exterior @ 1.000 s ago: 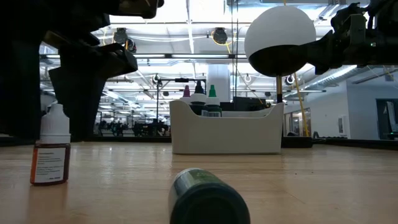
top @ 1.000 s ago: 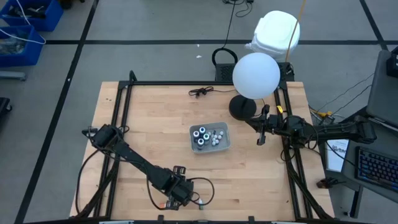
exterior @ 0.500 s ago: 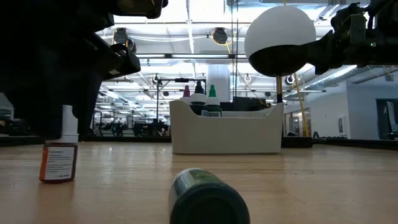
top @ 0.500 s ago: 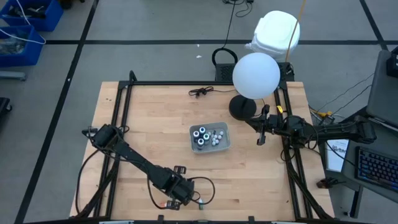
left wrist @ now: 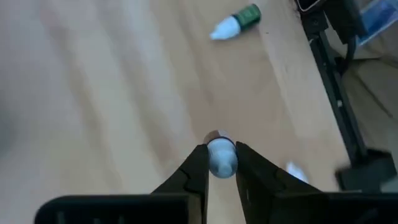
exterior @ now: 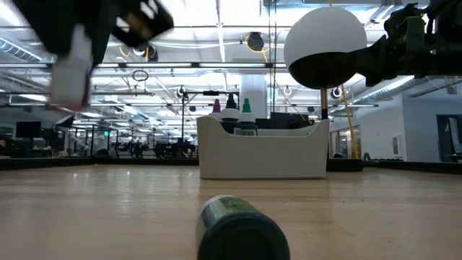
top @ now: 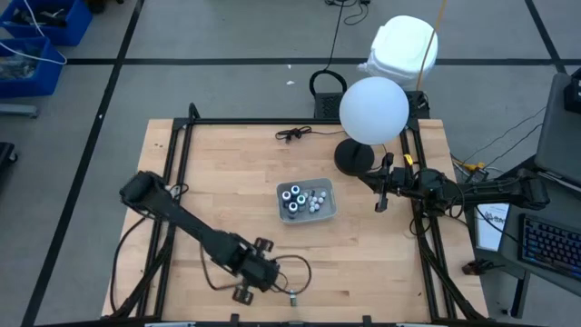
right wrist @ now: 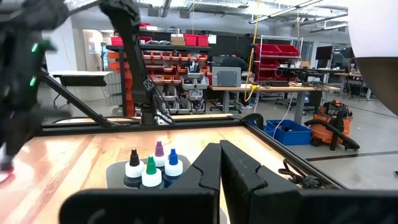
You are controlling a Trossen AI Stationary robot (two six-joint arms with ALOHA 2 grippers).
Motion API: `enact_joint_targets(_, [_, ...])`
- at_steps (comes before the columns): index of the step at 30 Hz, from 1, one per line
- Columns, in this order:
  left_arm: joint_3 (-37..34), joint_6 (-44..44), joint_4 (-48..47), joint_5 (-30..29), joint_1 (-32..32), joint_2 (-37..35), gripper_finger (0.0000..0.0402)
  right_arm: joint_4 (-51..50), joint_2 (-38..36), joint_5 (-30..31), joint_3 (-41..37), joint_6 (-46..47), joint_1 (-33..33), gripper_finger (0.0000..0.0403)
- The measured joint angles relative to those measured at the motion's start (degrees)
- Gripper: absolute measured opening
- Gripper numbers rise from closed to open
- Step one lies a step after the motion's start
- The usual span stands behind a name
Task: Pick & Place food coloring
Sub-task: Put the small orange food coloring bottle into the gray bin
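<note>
Your left gripper [left wrist: 221,163] is squeezed tight on one small white-capped bottle [left wrist: 220,155], and in the low view that bottle [exterior: 72,68] hangs up in the air, off the wood. In the view from above, this gripper [top: 243,289] is near the front edge of the table [top: 227,163], well apart from the grey tray [top: 328,208]. The tray sits in the middle of the table and already has many bottles in it: dark ones with round tops [top: 292,195] and tiny white-capped ones [top: 315,201]. So most of the job looks done. You still need to carry this bottle over to the tray and let it go there. Two more are left, I think: a green bottle [left wrist: 236,20] lies on its side on the wood, and a dark green one [exterior: 242,227] lies close to the low camera. They may be the same bottle; I cannot tell. Your right gripper [top: 382,202] waits beside the tray's right side, with its fingers [right wrist: 205,171] pressed together and nothing in them.
</note>
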Motion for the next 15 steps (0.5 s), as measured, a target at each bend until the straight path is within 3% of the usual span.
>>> enact_joint_targets(6, [-4.3,4.4,-6.2,-8.9,3.2,-16.7,0.0057,-0.1,0.0,0.0,0.0,0.0,0.0,0.0])
enact_joint_targets(15, [-33.3,2.2,16.2,-6.3,12.5,-45.4,0.0057,-0.7,0.0,0.0,0.0,0.2,0.0,0.0])
